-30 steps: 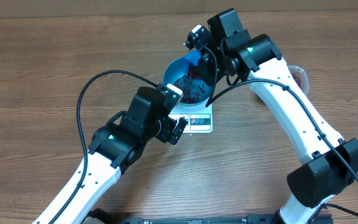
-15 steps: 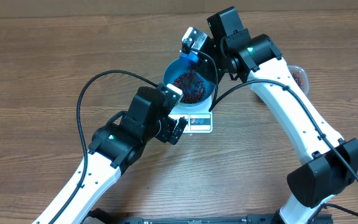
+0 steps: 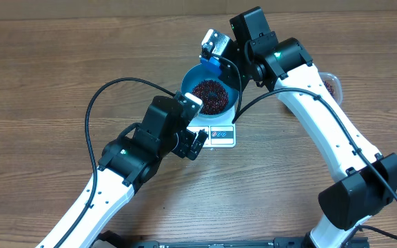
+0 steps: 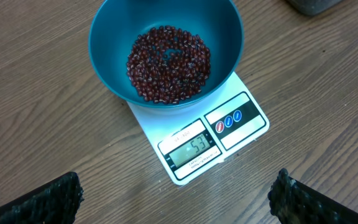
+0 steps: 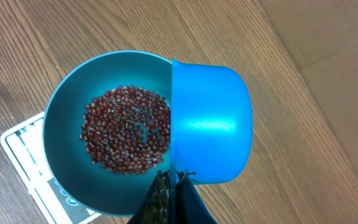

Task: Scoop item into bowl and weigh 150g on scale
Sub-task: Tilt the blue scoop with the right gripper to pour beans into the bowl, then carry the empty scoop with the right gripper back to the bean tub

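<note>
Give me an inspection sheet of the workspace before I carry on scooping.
Surface: brown wooden table; no spilled beans seen.
Job's things: round deep blue bowl sits on the small white square scale; small red-brown beans cover its bottom; display seems to read 53.
Clutter: clear plastic tub, mostly hidden behind the right arm.
Grippers: right gripper shut on the small blue scoop, which is tipped toward the bowl at its rim. Left gripper open, empty, near the scale's display edge.
Cables: black cable arches over the left arm, off the bowl.
Surroundings: brown cardboard panel beyond the far edge.
</note>
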Available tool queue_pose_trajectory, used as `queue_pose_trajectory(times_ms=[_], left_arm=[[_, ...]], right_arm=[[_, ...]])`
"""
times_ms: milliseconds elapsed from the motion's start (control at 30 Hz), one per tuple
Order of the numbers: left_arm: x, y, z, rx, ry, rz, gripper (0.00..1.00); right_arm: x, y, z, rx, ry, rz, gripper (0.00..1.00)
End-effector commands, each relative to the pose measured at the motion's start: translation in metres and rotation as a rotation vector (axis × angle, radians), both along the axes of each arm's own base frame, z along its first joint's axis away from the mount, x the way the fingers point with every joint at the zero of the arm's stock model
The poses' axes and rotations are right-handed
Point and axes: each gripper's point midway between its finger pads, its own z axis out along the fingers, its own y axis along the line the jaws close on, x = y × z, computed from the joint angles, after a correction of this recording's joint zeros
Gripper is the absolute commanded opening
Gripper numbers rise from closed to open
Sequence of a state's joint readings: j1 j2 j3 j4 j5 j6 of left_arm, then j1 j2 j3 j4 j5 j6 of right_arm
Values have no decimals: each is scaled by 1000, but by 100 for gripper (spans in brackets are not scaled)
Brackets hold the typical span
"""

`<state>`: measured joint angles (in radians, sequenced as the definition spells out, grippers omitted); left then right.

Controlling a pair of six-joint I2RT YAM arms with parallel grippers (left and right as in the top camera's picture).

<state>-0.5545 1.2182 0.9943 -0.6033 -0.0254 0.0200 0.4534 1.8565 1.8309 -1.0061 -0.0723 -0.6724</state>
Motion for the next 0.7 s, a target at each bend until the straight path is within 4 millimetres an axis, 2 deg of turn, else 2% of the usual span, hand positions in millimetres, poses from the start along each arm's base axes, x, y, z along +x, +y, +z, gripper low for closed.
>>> queue_pose_trajectory(times_ms=[0, 133, 233, 267, 400, 500, 667], left_arm=[[0, -1, -2, -15, 15, 5, 100], [0, -1, -2, -15, 15, 5, 99], [0, -1, -2, -15, 15, 5, 99], [0, -1, -2, -15, 15, 5, 99], [0, -1, -2, -15, 15, 5, 100], [0, -1, -2, -15, 15, 5, 100], [0, -1, -2, -15, 15, 5, 100]], right_arm=[[1, 7, 28, 101, -18, -78, 4], [1, 6, 29, 194, 47, -233, 4], [1, 6, 38, 262, 66, -324, 4], [4, 3, 46, 286, 51, -372, 4], [19, -22, 73, 287, -73, -528, 4], [31, -49, 92, 257, -201, -666, 4], [40, -91, 99, 139, -325, -823, 4]])
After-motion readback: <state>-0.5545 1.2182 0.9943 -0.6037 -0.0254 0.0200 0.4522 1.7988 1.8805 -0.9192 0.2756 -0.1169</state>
